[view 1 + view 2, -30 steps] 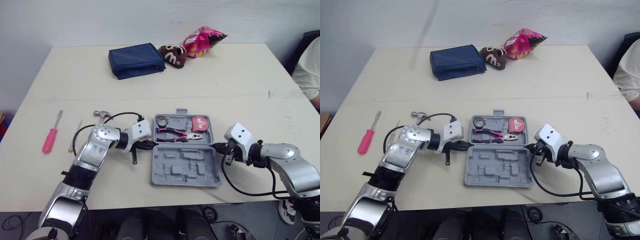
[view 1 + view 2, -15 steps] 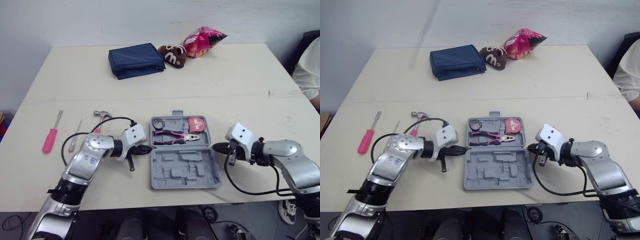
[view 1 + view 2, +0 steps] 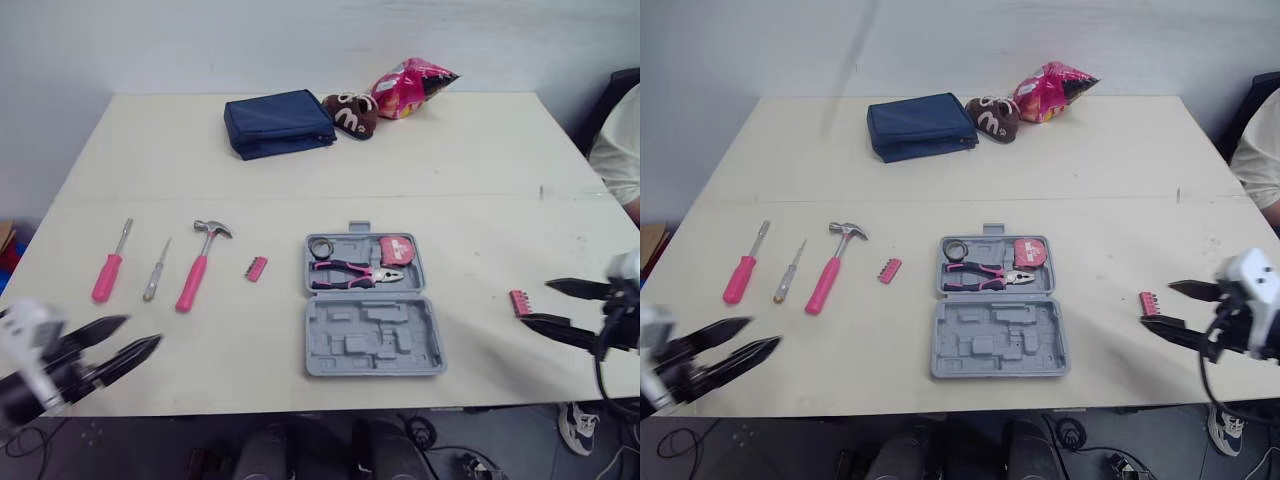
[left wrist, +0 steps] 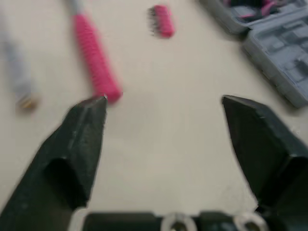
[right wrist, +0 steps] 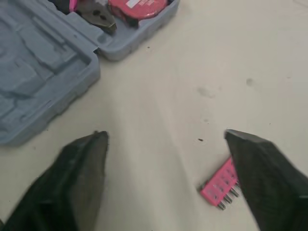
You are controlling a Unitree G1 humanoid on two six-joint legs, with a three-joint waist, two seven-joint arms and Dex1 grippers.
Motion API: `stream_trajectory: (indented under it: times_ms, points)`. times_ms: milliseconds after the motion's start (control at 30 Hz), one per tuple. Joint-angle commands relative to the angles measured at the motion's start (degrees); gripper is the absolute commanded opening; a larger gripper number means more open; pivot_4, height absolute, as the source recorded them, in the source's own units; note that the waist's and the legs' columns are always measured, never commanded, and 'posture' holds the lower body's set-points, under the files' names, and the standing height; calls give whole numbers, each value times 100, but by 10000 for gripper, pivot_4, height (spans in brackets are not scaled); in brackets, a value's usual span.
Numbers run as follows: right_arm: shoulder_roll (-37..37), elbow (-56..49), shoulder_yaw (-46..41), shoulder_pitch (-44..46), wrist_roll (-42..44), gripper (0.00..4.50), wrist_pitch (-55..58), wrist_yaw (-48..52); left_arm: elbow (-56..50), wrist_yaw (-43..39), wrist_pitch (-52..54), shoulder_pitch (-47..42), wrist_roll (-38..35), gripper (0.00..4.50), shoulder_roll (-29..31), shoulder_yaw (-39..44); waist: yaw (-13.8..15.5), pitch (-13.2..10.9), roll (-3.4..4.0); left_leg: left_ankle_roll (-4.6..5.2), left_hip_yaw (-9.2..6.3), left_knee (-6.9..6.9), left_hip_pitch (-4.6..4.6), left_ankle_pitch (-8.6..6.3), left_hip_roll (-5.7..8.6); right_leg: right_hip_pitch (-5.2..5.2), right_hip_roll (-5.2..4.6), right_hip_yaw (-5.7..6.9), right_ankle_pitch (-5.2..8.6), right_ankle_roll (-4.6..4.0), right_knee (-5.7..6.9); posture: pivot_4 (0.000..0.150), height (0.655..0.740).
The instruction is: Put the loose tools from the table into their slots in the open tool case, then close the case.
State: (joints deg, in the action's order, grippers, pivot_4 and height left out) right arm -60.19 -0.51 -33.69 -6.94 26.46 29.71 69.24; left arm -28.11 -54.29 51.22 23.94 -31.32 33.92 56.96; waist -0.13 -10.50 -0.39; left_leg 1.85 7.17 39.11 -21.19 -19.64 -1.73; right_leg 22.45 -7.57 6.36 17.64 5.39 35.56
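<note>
Grey tool case (image 3: 372, 335), lid open, pink-handled pliers (image 3: 347, 272) inside

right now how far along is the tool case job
Done: pliers and tape measure sit in the open case. In hand: nothing; left tool and right tool are open. Left: hammer, pink screwdriver, small screwdriver, left bit holder, right bit holder, then closing.

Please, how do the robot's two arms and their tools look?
The left tool and right tool each have two black wedge-shaped fingers tapering to points. Behind each sits a white housing; a black cable hangs below the right one.
</note>
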Motion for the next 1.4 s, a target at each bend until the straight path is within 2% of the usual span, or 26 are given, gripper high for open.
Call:
stream_trajectory:
  times_ms: [33, 167, 267, 500, 633, 867, 967, 1167, 1267, 1400]
  points:
    - [-276, 798, -377, 71, -155, 45000, -358, 109, 343, 109, -327, 430, -107, 44461, 7, 922, -1, 0, 0, -3, 1, -2, 0, -3, -1, 3, 0, 1, 3, -6, 0, 1500, 7400]
    - [-472, 1680, -257, 393, -311, 45000, -834, 181, 835, 157, -818, 769, 16, 44461, 188, 1134, 4, 4, 8, -15, -4, -3, 0, -11, -4, 8, -7, 6, 8, -14, 0, 1500, 7400]
    - [-435, 1661, -125, 610, -201, 45000, -824, 246, 759, 397, -759, 654, -161, 44461, 266, 1059, -16, 8, 15, -41, -6, -5, 0, -26, -8, 11, -8, 5, 11, -20, 2, 1500, 7400]
    - [-202, 249, 133, 947, 484, 45000, -46, 164, -294, 1562, -159, 131, -313, 44461, 223, 274, -14, 10, 26, -45, -6, -13, -3, -24, -12, 15, -8, 4, 12, -22, 8, 1500, 7400]
    - [197, -598, 466, 1450, 1209, 45000, 631, -176, -919, 2586, 704, -818, -695, 44461, 234, -396, -8, 10, 26, -26, -7, -10, -1, -9, -11, 11, -8, 3, 10, -20, 12, 1500, 7400]
    - [592, -1998, 1040, 2321, 2356, 45000, 1637, -810, -1052, 3434, 1727, -1438, -700, 44461, 447, -899, -23, 8, 28, -27, -4, -14, -8, -5, -9, 17, 4, 3, 10, -18, 14, 1500, 7400]
    - [628, -2340, 1365, 2706, 2582, 45000, 1796, -933, -532, 3472, 1613, -1493, -454, 44461, 628, -891, -7, 6, 25, -27, -5, -11, -7, -4, -9, 17, 6, 5, 10, -18, 16, 1500, 7400]
    - [752, -2606, 2018, 3393, 2727, 45000, 1779, -926, 634, 2895, 803, -1561, -147, 44461, 1196, -1075, 1, 5, 23, -28, -5, -12, -13, -5, -8, 27, 2, 5, 10, -19, 13, 1500, 7400]
    - [907, -2663, 2408, 3678, 2620, 45000, 1656, -884, 1292, 2698, 609, -2013, -77, 44461, 1531, -1458, 16, 5, 21, -29, -7, -12, -18, -6, -8, 32, 0, 6, 10, -19, 13, 1500, 7400]
    - [1058, -2643, 2698, 3854, 2516, 45000, 1542, -861, 1491, 2596, 570, -2389, -19, 44461, 1709, -1988, -6, 6, 18, -29, -6, -13, -25, -8, -5, 37, -6, 6, 10, -19, 12, 1500, 7400]
